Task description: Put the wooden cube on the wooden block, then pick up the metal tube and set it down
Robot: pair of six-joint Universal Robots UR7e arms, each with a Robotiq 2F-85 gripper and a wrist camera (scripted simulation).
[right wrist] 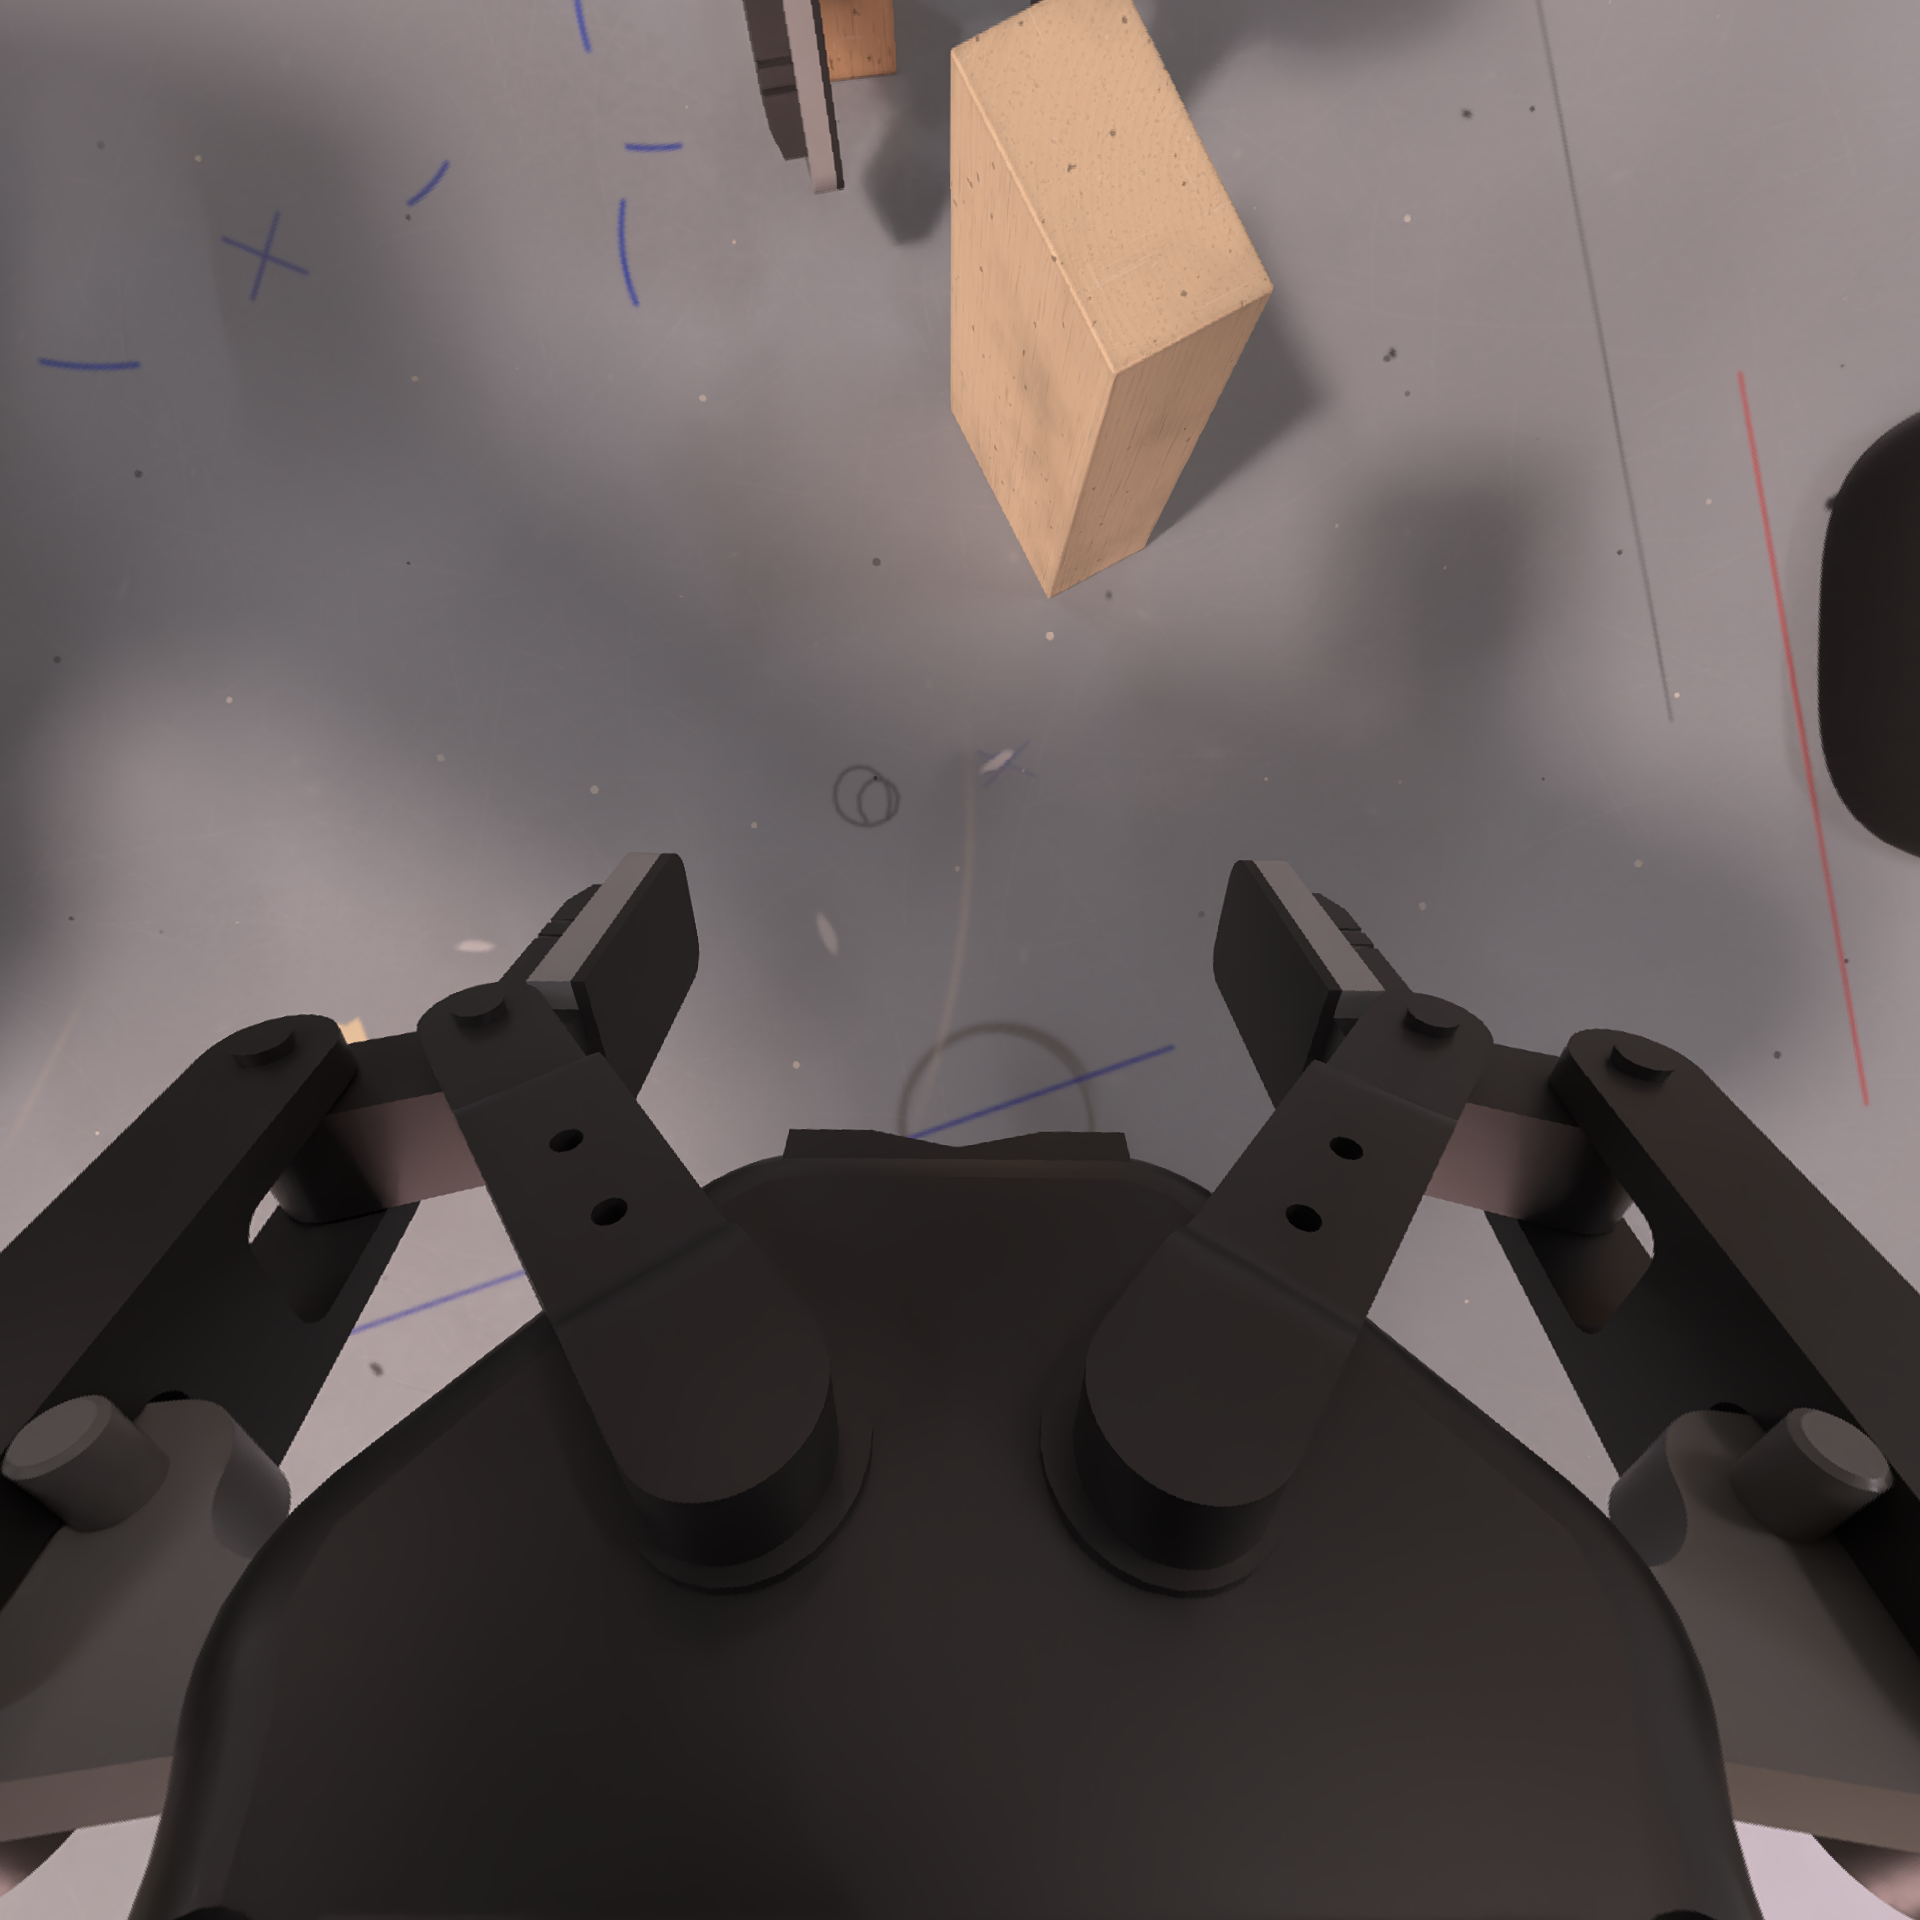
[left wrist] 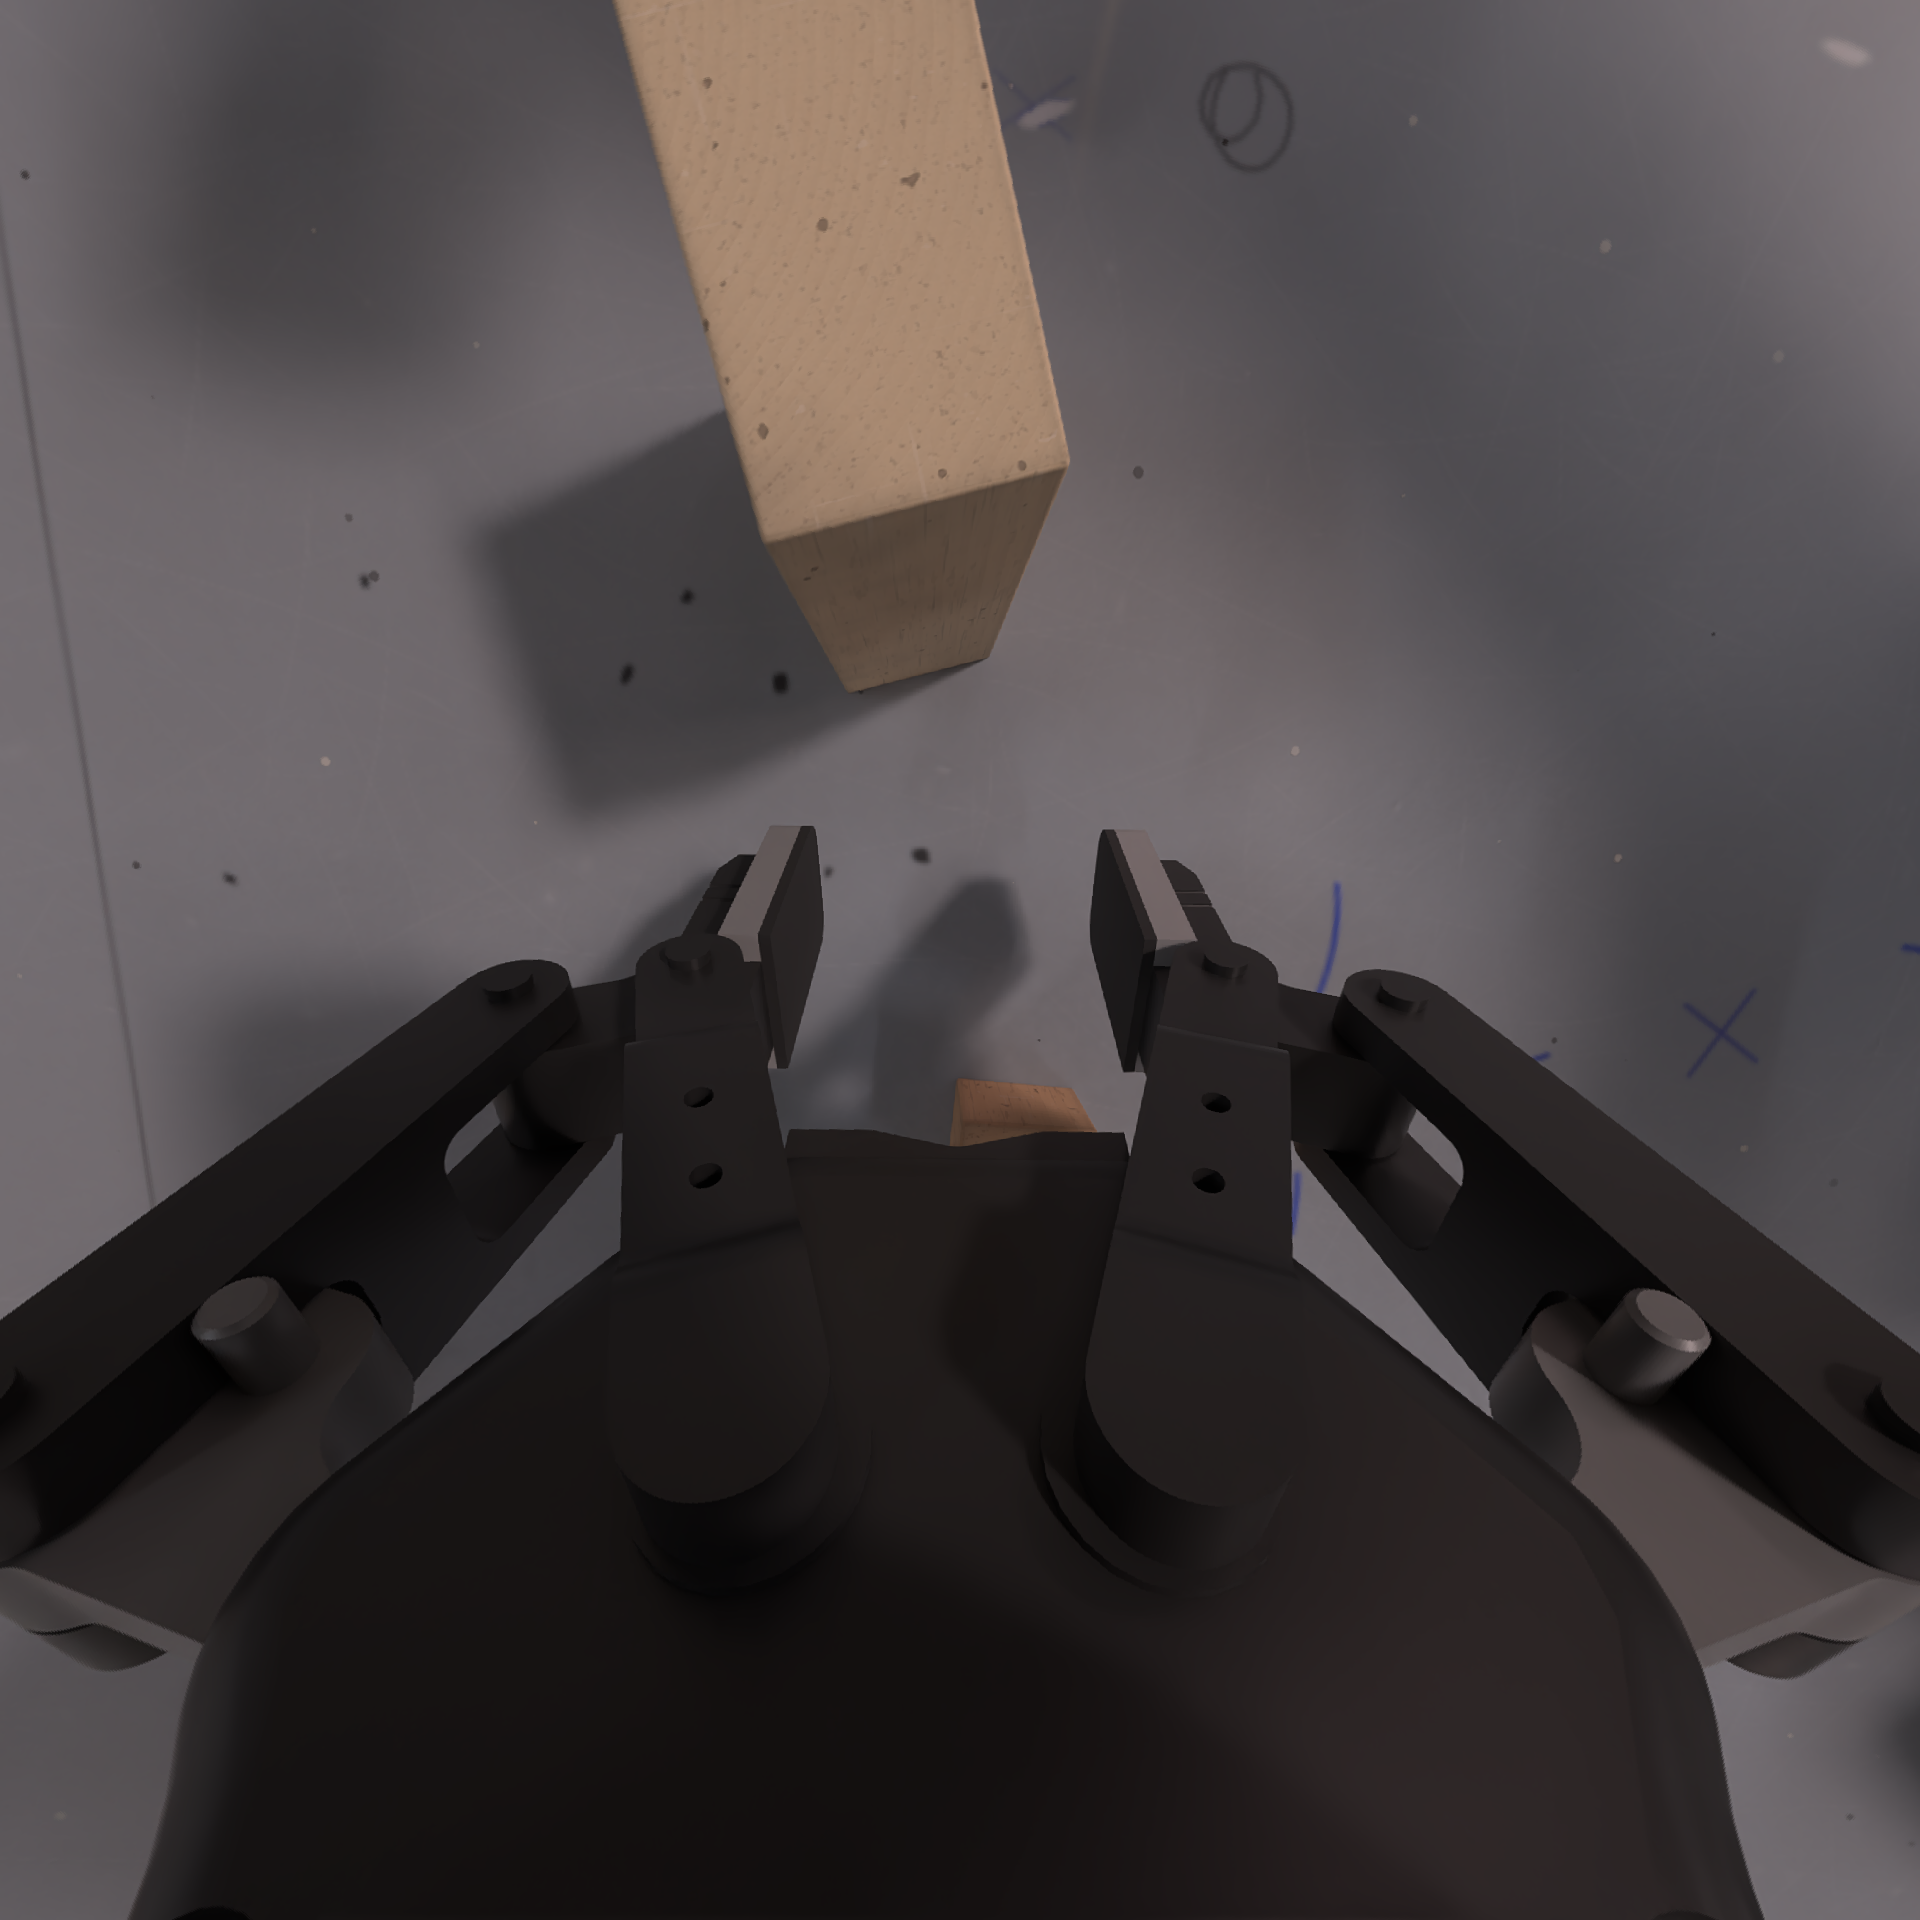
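The long pale wooden block [left wrist: 873, 312] lies on the grey table ahead of my left gripper [left wrist: 956, 894], which is open and holds nothing. The small orange-brown wooden cube [left wrist: 1023, 1112] peeks out low between the fingers, near the palm, touching neither pad. In the right wrist view the block [right wrist: 1091, 291] lies far ahead, and the cube [right wrist: 857, 36] shows at the top edge beside one finger of the left gripper [right wrist: 800, 94]. My right gripper [right wrist: 956, 935] is wide open and empty above bare table. No metal tube is in view.
The grey table [right wrist: 520, 623] bears blue pen marks, a pencilled circle [right wrist: 865, 797] and a thin red line [right wrist: 1803, 727]. A dark rounded object [right wrist: 1870, 644] sits at the right edge of the right wrist view. A small tan corner [right wrist: 353, 1031] shows behind the right gripper's left link.
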